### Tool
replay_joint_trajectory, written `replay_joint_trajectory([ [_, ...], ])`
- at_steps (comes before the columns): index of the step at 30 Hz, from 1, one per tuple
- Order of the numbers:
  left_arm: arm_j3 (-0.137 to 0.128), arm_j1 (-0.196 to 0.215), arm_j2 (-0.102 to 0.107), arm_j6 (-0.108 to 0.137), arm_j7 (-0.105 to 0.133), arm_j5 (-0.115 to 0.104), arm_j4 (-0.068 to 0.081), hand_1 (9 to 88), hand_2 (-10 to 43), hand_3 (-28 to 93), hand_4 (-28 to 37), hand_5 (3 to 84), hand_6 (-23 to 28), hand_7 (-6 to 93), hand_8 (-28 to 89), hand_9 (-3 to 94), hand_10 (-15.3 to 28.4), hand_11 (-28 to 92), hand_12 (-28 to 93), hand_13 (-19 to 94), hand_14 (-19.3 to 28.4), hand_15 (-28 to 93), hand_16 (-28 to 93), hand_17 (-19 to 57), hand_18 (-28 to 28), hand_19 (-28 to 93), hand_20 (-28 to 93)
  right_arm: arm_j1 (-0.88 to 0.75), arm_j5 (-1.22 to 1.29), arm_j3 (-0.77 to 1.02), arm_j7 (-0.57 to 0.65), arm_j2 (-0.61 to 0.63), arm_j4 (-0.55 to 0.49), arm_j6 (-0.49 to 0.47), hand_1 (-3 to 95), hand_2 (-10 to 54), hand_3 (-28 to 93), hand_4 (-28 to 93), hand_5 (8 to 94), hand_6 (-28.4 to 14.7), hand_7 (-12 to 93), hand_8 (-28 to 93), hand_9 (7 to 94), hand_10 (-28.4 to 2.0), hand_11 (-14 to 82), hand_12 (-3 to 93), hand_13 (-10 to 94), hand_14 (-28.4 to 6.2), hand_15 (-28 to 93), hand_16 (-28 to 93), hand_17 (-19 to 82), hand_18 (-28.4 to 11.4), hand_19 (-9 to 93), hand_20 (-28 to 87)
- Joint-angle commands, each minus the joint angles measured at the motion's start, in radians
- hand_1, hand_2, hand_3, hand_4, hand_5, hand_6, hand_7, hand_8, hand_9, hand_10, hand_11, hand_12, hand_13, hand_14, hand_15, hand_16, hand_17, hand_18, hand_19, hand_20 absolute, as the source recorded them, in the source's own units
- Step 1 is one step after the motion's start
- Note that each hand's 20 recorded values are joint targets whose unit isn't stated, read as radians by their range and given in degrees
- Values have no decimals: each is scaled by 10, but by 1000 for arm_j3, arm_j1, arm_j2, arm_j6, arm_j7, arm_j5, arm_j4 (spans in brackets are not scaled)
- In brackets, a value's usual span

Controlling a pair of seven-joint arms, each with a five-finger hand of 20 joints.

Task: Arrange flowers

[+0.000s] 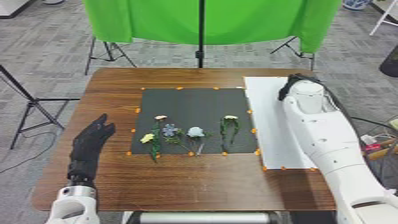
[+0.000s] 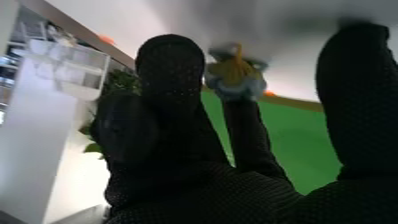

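In the head view my right hand (image 1: pixel 299 80) is over the far end of the white sheet (image 1: pixel 275 120). On the black mat (image 1: pixel 191 102) lie several flowers: a yellow one (image 1: pixel 147 137), a blue-purple one (image 1: pixel 170 129), a pale blue one (image 1: pixel 195 132) and a cream one (image 1: pixel 231 117). My left hand (image 1: pixel 91 137) is open left of the mat. In the right wrist view, a pale blue and orange flower-like thing (image 2: pixel 235 77) appears at a fingertip of my open right hand (image 2: pixel 204 185), against a pale surface; whether they touch is unclear.
Orange markers line the edges of mat and sheet on the brown table (image 1: pixel 191 182). Beyond the table's far edge stand a green backdrop (image 1: pixel 249 25) and its black stand (image 1: pixel 201 55). Another black stand (image 1: pixel 33 102) is left of the table.
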Motion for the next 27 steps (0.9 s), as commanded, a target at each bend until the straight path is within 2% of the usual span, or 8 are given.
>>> replay_joint_trajectory([
  [1,-1,13,-9,-13,-6,2,4,277,-38,619,-226,395,36,68,-59,448,116,128,115,341,141,99,42,34,124,40,196,-70,-1,45,-33,12,11,185,410,-95,615,-152,435,-10,122,-71,572,-200,80,174,801,-68,637,285,578,-138,932,470],
  [5,2,15,-11,-16,-6,3,4,276,-38,621,-227,395,36,68,-59,448,116,128,115,341,141,99,42,34,124,40,196,-117,13,48,-83,21,13,327,502,-95,629,-177,578,9,178,-94,748,-147,157,183,863,-35,631,292,624,-116,932,515],
  [7,2,16,-12,-16,-7,3,3,277,-37,620,-227,395,35,68,-59,448,117,128,115,341,141,99,42,34,124,40,196,-138,48,40,-94,33,3,392,538,-95,608,-191,612,9,189,-20,810,-126,132,249,877,-30,628,302,637,-111,932,526],
  [8,2,16,-11,-14,-5,0,3,277,-36,619,-228,395,35,69,-59,449,117,128,115,341,141,99,42,34,123,39,196,-148,42,37,-102,42,-10,412,589,-95,555,-181,678,1,205,44,841,-116,100,289,896,-22,621,311,655,-109,932,541],
  [11,2,11,-7,-17,-8,2,3,274,-31,616,-230,395,36,68,-59,449,117,128,115,340,141,99,42,34,123,39,196,-190,136,8,-87,108,-116,455,634,-95,534,-171,759,-7,224,79,910,-102,113,316,922,-17,613,310,676,-107,932,550],
  [20,-1,3,5,-28,-15,2,7,270,-30,620,-231,397,34,70,-60,449,117,129,116,341,142,99,43,34,123,39,197,-457,459,18,-29,288,-652,444,634,-95,544,-165,777,-10,221,95,929,-90,125,332,934,-11,606,319,691,-103,932,557],
  [23,-2,1,6,-32,-19,0,8,269,-30,621,-232,397,35,70,-60,449,117,129,116,342,142,99,43,34,123,39,196,-544,498,19,-49,276,-738,434,633,-95,545,-163,779,-11,218,97,930,-89,125,335,935,-10,605,321,692,-101,932,557],
  [27,1,-7,7,-33,-23,2,11,266,-29,622,-234,397,34,70,-60,449,118,129,115,341,142,99,42,34,123,40,197,-589,510,-19,-66,216,-770,431,633,-95,544,-161,780,-11,215,101,931,-88,127,338,936,-9,603,324,693,-100,932,559],
])
